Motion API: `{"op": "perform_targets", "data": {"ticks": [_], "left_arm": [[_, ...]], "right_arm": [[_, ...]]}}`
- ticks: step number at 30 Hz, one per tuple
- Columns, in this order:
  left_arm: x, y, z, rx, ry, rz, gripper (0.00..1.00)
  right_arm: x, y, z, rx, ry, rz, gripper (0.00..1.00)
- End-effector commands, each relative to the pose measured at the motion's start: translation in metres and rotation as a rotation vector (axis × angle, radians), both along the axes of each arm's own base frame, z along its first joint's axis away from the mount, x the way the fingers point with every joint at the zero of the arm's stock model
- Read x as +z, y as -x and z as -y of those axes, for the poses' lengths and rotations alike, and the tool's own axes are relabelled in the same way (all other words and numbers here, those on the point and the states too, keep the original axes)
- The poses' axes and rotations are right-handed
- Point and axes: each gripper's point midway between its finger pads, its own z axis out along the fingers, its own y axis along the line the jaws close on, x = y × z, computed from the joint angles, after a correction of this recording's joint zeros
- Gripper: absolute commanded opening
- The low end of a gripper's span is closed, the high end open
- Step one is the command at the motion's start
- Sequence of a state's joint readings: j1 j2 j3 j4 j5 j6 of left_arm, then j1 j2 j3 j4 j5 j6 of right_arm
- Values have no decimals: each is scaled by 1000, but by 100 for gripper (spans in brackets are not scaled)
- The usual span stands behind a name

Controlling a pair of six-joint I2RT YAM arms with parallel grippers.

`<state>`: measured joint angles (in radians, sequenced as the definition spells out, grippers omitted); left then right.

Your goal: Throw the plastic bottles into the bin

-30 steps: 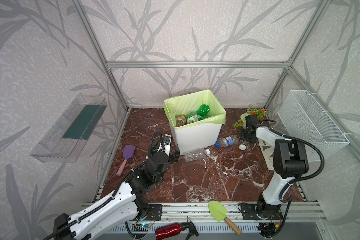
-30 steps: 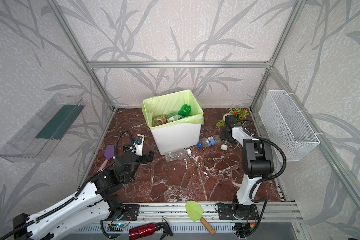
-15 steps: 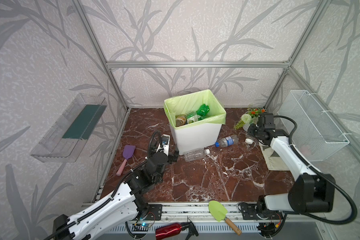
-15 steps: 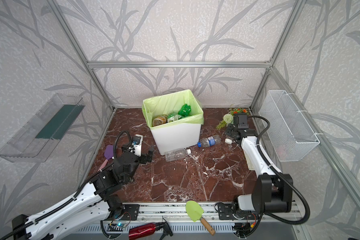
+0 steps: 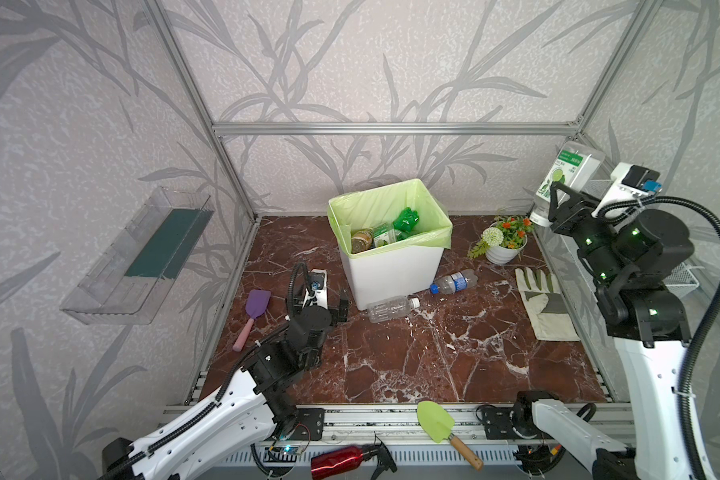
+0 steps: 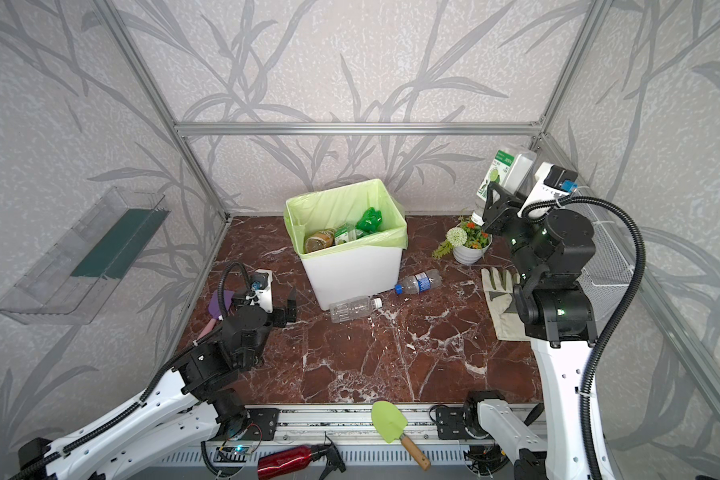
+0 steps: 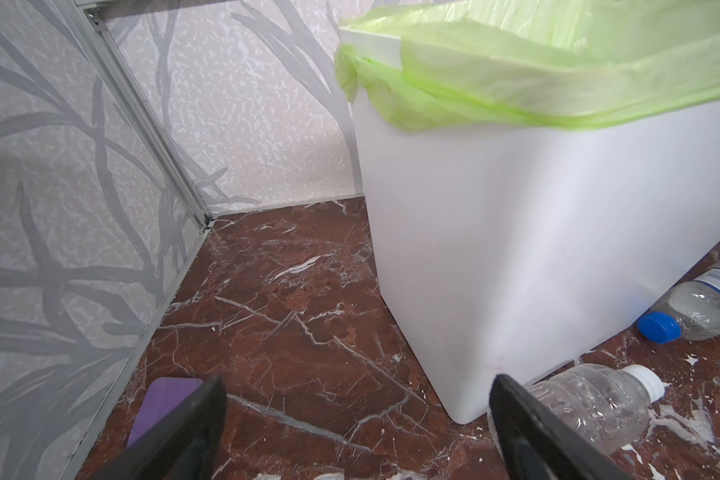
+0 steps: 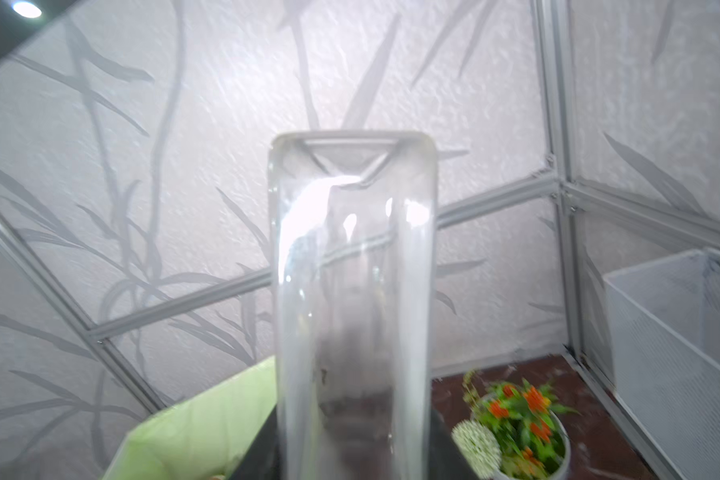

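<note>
Eyeing the bin (image 5: 391, 266) mid-floor, part-filled; carrying a green-labelled bottle (image 5: 568, 174) high, well right of it, clamping its neck end, apparently, in the right gripper (image 5: 558, 205), base up; holding the left gripper (image 5: 329, 305) spread wide, low beside the bin; leaving the clear bottle (image 5: 391, 307) lying crosswise just right of those jaws, the blue-capped bottle (image 5: 454, 282) beyond.

A white bin (image 5: 395, 274) lined with a light-green bag is seen holding several bottles (image 5: 408, 218), a white-capped clear bottle (image 5: 389, 308) and a blue-capped one (image 5: 453, 282) are laid sideways beside its base, and a green-labelled bottle (image 5: 568, 174) is held aloft, neck down.
</note>
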<state>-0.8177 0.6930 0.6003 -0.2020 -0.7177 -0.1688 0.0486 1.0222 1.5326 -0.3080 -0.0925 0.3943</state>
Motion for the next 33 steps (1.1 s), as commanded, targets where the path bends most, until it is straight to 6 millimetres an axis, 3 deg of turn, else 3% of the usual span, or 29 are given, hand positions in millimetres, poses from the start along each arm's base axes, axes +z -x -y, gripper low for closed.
{"op": "perform_targets", "data": {"ticks": [1, 3, 6, 8, 9, 11, 14, 18, 21, 24, 27, 31, 33], "left_arm": [[-2, 1, -2, 9, 4, -18, 99], [-3, 0, 3, -15, -11, -29, 99], [-7, 0, 8, -39, -49, -67, 99], [-9, 0, 9, -39, -79, -86, 99], [-9, 0, 8, -35, -92, -89, 99], [-7, 1, 3, -15, -117, -81, 99], [5, 4, -3, -7, -121, -50, 99], [15, 5, -8, 10, -118, -19, 99], [13, 4, -3, -12, -113, -28, 99], [10, 4, 7, -49, -148, -40, 99], [13, 4, 14, -61, -192, -33, 99], [21, 11, 31, -92, -229, 23, 99], [22, 16, 43, -121, -268, 47, 99]], "right_arm": [[3, -28, -63, 222, -4, 13, 31], [-22, -49, -128, 340, 96, -51, 32], [-78, -75, -213, 525, 206, -241, 33], [-107, -87, -243, 573, 246, -319, 34], [-107, -90, -249, 582, 264, -303, 42], [-92, -101, -231, 460, 277, -265, 62], [-51, -99, -203, 381, 276, -215, 80], [13, -69, -171, 278, 274, -65, 91], [45, -36, -146, 232, 231, 50, 96], [38, -17, -128, 199, 231, 59, 97], [13, -12, -106, 116, 268, -8, 98], [-40, -13, -66, 1, 218, -131, 99], [-81, -18, -43, -42, 105, -235, 100]]}}
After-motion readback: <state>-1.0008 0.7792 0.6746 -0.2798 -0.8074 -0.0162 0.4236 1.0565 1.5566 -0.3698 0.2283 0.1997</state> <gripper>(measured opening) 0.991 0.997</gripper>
